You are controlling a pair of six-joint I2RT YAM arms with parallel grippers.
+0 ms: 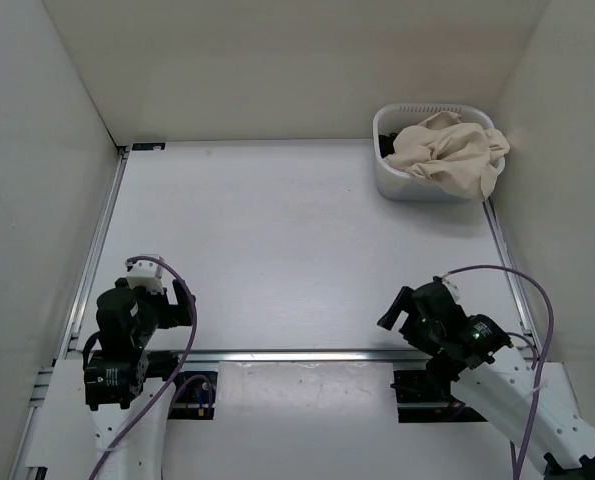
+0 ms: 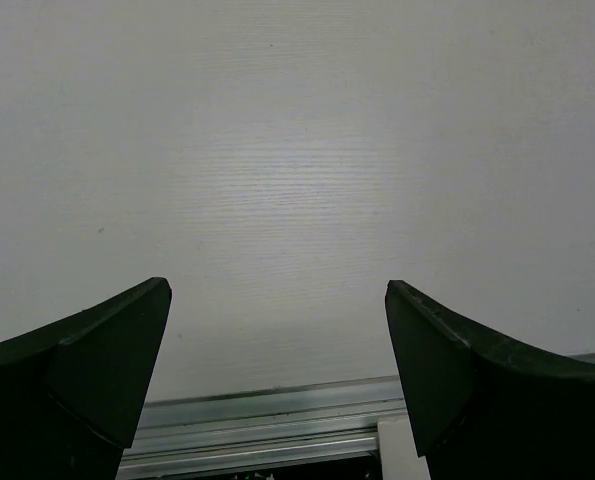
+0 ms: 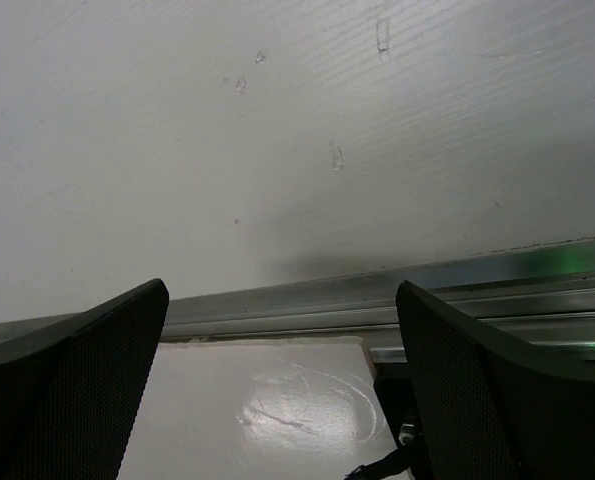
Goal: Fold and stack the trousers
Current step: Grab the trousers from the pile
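Observation:
The beige trousers [image 1: 450,151] lie crumpled in a white basket [image 1: 397,182] at the far right of the table, spilling over its right rim. My left gripper [image 1: 169,300] is open and empty at the near left, far from the trousers. In the left wrist view it [image 2: 277,300] hangs over bare table with its jaws wide apart. My right gripper [image 1: 397,308] is open and empty at the near right, well short of the basket. In the right wrist view it [image 3: 280,300] hangs over the table's near edge. The trousers show in neither wrist view.
White walls enclose the table on the left, back and right. A metal rail [image 1: 307,354] runs along the near edge and shows in both wrist views [image 2: 267,420] [image 3: 377,290]. Another rail [image 1: 97,240] runs along the left side.

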